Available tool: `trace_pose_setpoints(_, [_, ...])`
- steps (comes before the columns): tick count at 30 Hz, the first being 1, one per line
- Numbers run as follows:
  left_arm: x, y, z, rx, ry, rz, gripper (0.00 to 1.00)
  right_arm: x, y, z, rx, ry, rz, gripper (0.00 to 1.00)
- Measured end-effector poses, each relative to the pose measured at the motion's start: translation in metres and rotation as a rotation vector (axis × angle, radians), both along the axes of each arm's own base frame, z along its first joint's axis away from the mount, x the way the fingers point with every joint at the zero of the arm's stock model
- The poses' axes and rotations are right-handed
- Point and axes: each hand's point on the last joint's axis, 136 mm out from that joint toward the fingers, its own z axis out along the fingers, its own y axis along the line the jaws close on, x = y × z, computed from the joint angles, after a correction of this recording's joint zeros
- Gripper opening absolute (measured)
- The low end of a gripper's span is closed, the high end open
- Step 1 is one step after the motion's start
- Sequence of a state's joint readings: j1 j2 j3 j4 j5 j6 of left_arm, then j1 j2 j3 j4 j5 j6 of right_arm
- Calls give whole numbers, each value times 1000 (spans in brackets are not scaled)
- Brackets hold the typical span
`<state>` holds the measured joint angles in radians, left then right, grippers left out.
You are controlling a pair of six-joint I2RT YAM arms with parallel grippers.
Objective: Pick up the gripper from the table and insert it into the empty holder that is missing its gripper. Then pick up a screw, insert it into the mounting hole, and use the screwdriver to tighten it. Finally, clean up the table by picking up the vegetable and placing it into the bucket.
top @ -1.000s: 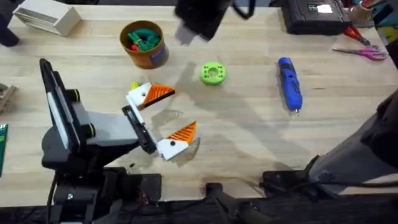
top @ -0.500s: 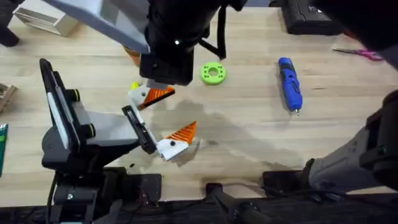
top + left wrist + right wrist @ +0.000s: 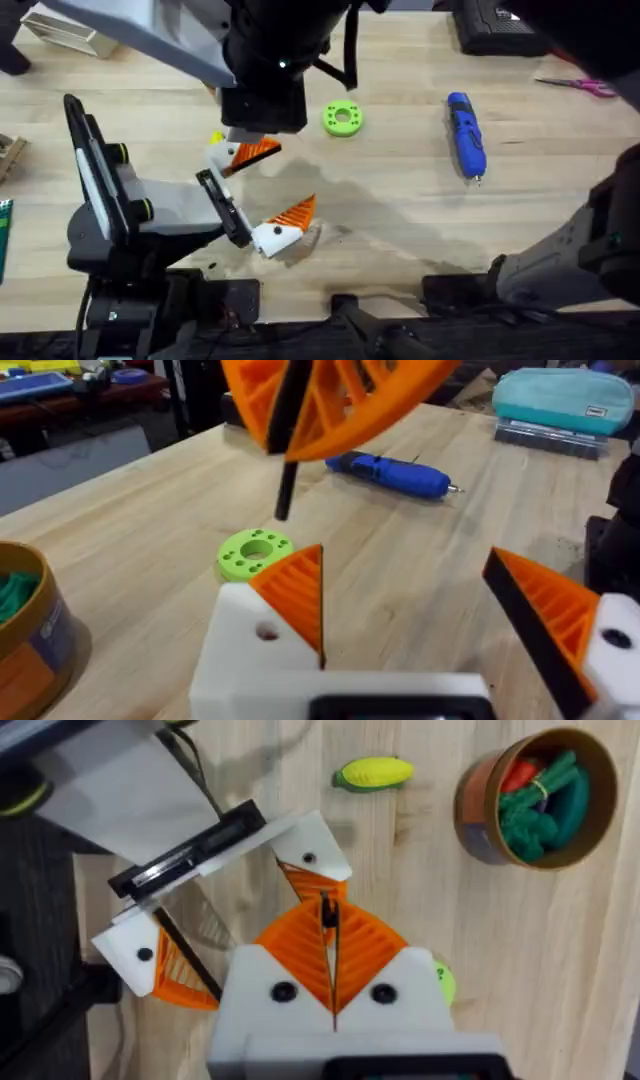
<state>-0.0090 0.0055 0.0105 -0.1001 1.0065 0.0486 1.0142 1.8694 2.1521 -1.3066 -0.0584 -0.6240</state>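
As before, the right gripper [image 3: 330, 982] hovers (apparently closed).

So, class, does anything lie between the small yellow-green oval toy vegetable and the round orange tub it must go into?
Nothing visible does. In the right wrist view, bare wooden tabletop separates the vegetable from the tub. The tub already holds green and red toys.
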Motion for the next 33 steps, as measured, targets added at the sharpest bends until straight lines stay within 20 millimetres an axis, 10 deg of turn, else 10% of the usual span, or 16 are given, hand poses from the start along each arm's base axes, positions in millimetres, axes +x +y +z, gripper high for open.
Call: trace_pose_setpoints(33, [0,0,0,0,0,0,985,5,12,-18,-30,-23,98,7])
